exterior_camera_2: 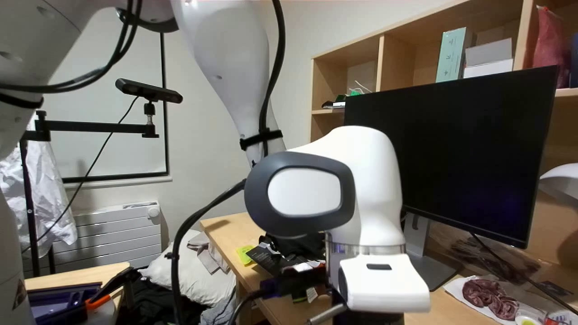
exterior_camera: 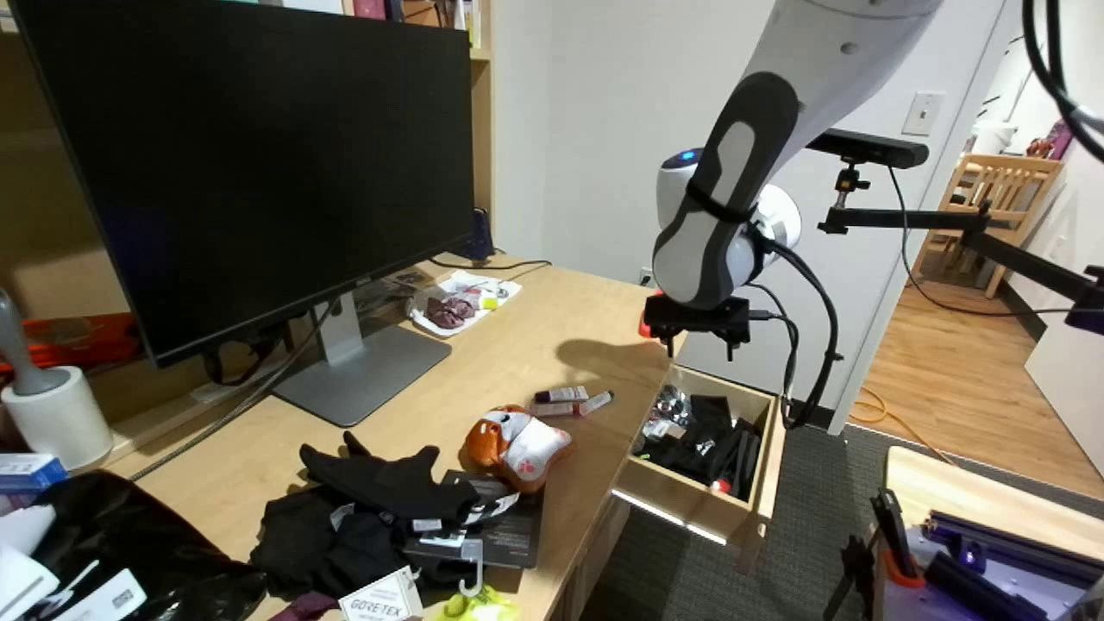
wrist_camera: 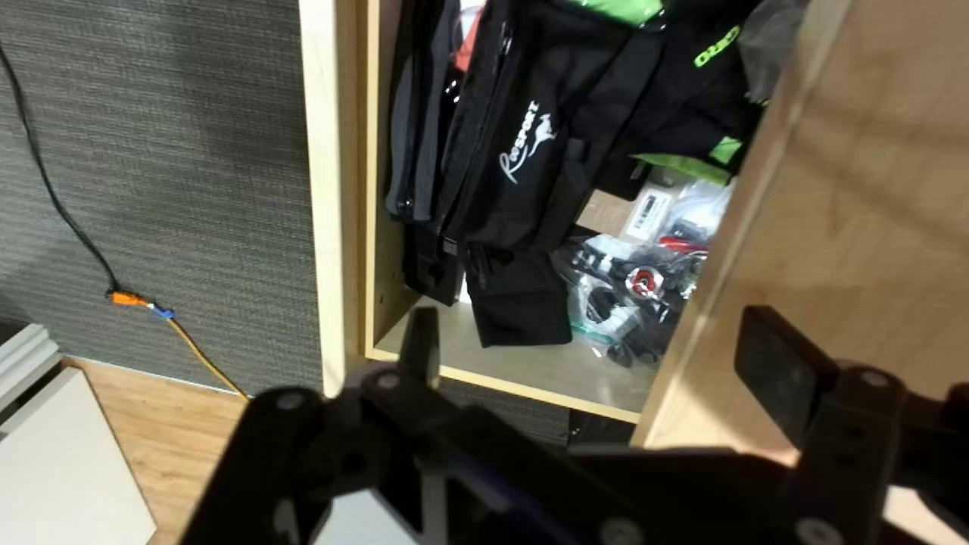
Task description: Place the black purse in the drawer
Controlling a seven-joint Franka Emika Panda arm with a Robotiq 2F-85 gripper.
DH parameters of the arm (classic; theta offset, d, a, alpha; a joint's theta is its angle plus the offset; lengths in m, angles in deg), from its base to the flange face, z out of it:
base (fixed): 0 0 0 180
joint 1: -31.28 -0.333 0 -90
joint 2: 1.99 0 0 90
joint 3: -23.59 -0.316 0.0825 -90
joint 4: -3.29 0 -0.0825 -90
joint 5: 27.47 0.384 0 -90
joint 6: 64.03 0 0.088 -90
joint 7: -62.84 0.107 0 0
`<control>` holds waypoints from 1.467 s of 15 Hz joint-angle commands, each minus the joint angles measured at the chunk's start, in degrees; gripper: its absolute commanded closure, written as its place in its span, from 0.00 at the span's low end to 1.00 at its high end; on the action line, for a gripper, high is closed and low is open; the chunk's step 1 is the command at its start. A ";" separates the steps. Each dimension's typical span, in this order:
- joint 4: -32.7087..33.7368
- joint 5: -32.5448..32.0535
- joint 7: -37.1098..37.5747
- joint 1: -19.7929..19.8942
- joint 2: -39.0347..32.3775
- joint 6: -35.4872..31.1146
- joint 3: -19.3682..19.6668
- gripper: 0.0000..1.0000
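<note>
The wooden drawer (exterior_camera: 770, 448) is pulled out beside the desk and also shows in the wrist view (wrist_camera: 369, 227). In it lies a black pouch (wrist_camera: 522, 174) with white RooSport print, which looks like the black purse. It lies among other black items, a small black cloth piece (wrist_camera: 522, 303) and clear plastic bags (wrist_camera: 621, 295). My gripper (exterior_camera: 700, 350) is above the drawer and desk edge, fingers pointing down. In the wrist view my gripper (wrist_camera: 590, 329) has its fingers wide apart with nothing between them. The fingertips are out of view in an exterior view, where the arm blocks the drawer.
The desk (exterior_camera: 483, 362) carries a large monitor (exterior_camera: 285, 155), an orange plush toy (exterior_camera: 517, 444), small tubes (exterior_camera: 569, 401), black cloth items (exterior_camera: 371, 509) and a white tray (exterior_camera: 466, 302). A camera on a stand (exterior_camera: 871, 148) and a cart (exterior_camera: 992, 492) stand nearby.
</note>
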 commanded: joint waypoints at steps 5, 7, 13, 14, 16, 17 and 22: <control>1.73 -15.09 2.62 -5.23 11.50 6.29 -1.85 0.00; 3.10 -17.98 0.61 -3.65 12.48 7.34 -6.16 0.00; 3.67 -27.80 -4.21 0.36 12.09 3.25 -15.14 0.00; 3.19 -28.76 -5.87 1.07 12.34 2.36 -16.20 0.00; 2.66 -29.43 -10.53 2.46 12.76 1.82 -18.40 0.00; 2.49 -29.33 -13.12 3.09 12.99 1.91 -19.42 0.00; 3.89 -28.53 -17.63 3.63 11.70 3.01 -21.41 0.00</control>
